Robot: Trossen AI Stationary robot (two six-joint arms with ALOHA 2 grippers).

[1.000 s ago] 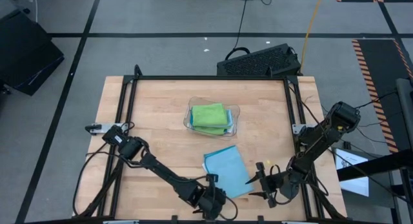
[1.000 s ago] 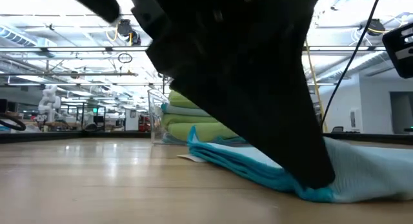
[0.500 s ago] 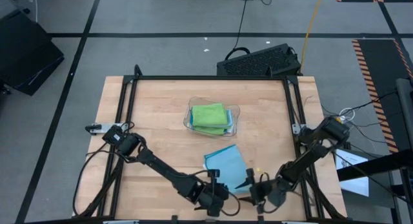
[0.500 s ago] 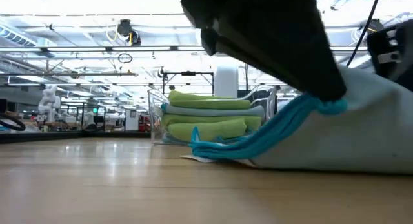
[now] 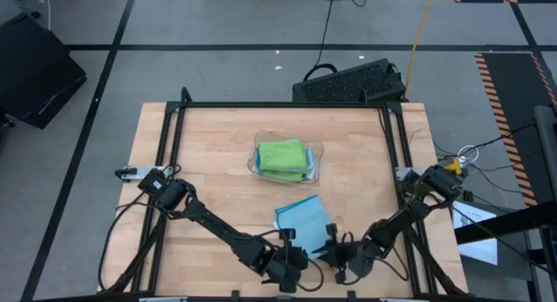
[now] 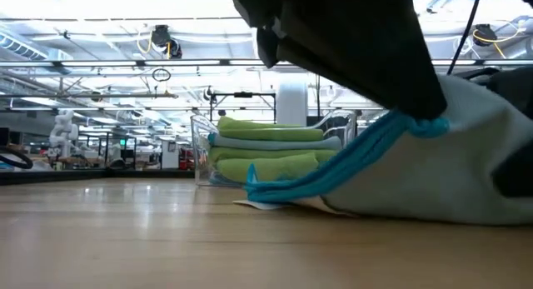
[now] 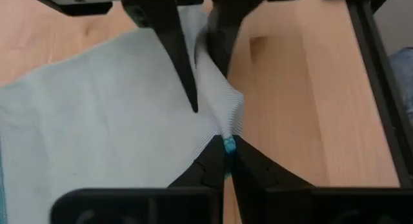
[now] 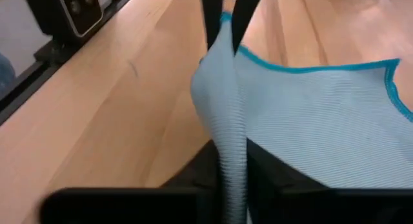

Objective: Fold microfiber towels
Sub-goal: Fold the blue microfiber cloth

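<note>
A light blue microfiber towel [image 5: 305, 225] lies at the lower centre of the high view on the wooden worktop [image 5: 218, 154], its near edge pinched up into a ridge. The left end effector [image 5: 300, 260] is clamped together on that edge, and the right end effector [image 5: 335, 252], just beside it, is still closing on the same raised fold. Above the towel in the frame, a clear plastic tray [image 5: 317, 152] holds folded lime green and light blue towels [image 5: 283, 156].
</note>
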